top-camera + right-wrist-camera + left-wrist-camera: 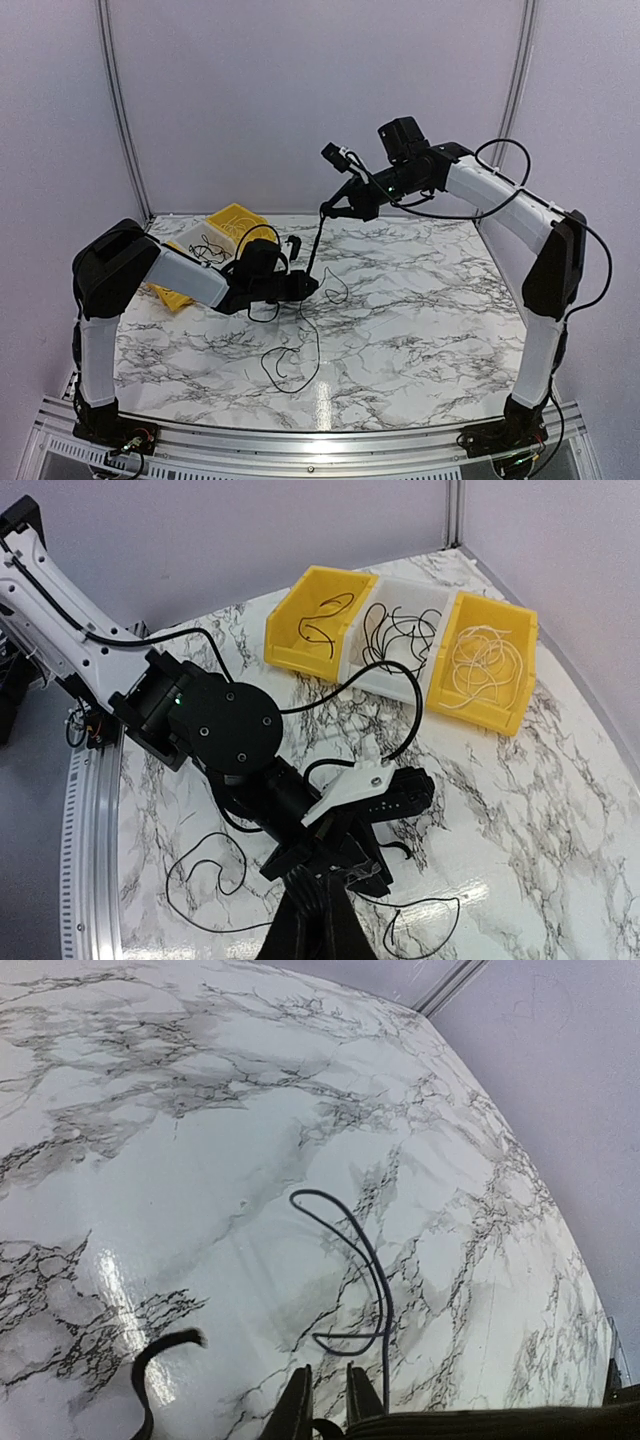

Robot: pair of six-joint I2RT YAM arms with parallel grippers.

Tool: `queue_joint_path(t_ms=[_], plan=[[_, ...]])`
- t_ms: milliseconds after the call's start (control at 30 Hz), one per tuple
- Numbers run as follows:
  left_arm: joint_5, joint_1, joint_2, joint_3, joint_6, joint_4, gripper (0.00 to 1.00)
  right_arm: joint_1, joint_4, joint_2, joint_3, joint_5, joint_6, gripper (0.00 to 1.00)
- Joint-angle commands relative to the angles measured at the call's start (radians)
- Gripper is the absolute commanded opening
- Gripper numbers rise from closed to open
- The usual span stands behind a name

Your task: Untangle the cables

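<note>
Starting at the right gripper (326, 211): held high above the far middle of the marble table (440, 310), closed right down and pinching a black cable (315, 245). Pulled almost straight from there, slanting down and a touch left to the left gripper (311, 285).

Now down low at that left gripper, just above the tabletop near the middle: fingers (298, 1410) set close together, only a slim gap between them. Hard to call from the wrist view whether anything is really pinched in there. Can't tell, with one strand running right beside a finger.

On to the rest of the cables (372, 1263): lying slack on the marble, curling in open loops on the near side of the left gripper and just to its right. All thin, all black, spread loosely rather than bunched up.

Over at the far left: a row of bins (390, 685), yellow, white, yellow, touching side by side. More thin black strands (400, 630) in the white one and in the nearer yellow one. Pale cords (480, 660) coiled in the far yellow one.
</note>
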Motion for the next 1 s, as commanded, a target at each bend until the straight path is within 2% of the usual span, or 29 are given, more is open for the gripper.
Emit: queue_joint_path(t_ms=[0,233,300,367,500,733,867,967], plan=[[-0.006,0.003,0.025,-0.05,-0.012,-0.045,0.12,-0.016,0.101,-0.142,0.11,-0.134,0.007,0.0],[-0.01,-0.004,0.029,-0.077,-0.013,-0.034,0.13,-0.106,0.214,-0.172,0.227,-0.289,0.171,0.0],[-0.009,-0.008,0.034,-0.081,-0.011,-0.033,0.18,-0.121,0.24,-0.166,0.259,-0.312,0.204,0.0],[-0.012,-0.013,0.039,-0.083,-0.01,-0.033,0.21,-0.126,0.245,-0.165,0.28,-0.304,0.209,0.0],[-0.025,-0.017,0.034,-0.095,-0.01,-0.031,0.17,-0.128,0.253,-0.174,0.28,-0.298,0.215,0.0],[-0.055,-0.018,-0.012,-0.131,0.003,-0.026,0.16,-0.158,0.229,-0.203,0.341,-0.226,0.182,0.0],[-0.074,-0.019,-0.121,-0.166,0.034,-0.013,0.31,-0.165,0.218,-0.235,0.246,-0.188,0.143,0.0],[-0.087,-0.021,-0.236,-0.192,0.066,-0.012,0.39,-0.165,0.207,-0.259,0.155,-0.176,0.112,0.0]])
